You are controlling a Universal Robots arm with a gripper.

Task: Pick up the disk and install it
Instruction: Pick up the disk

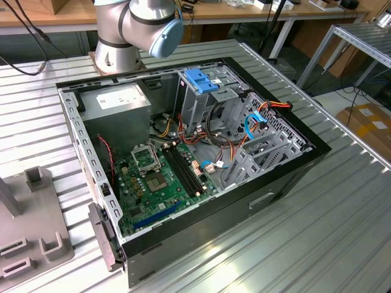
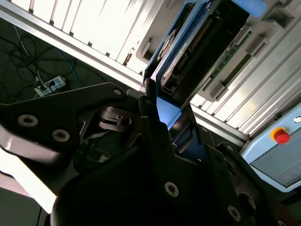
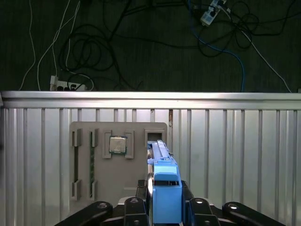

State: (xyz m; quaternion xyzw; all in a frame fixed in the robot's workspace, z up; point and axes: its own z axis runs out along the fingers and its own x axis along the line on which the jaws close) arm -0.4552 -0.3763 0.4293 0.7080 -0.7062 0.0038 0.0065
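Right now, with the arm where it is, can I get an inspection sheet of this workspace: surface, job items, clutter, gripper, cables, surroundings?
Surface: ribbed silver metal table, carrying an open black computer case.
Job's things: grey-metal disk in a bright blue plastic carrier, held over the tray; grey drive cage with a ribbed blue cap inside the case.
Clutter: flat grey holder tray with a square processor chip seated in it.
Gripper: black gripper, shut on the disk's carrier.
Cables: loose black and blue cables on the dark floor; blue flat cable inside the case.
Surroundings: wooden benches, cardboard box.
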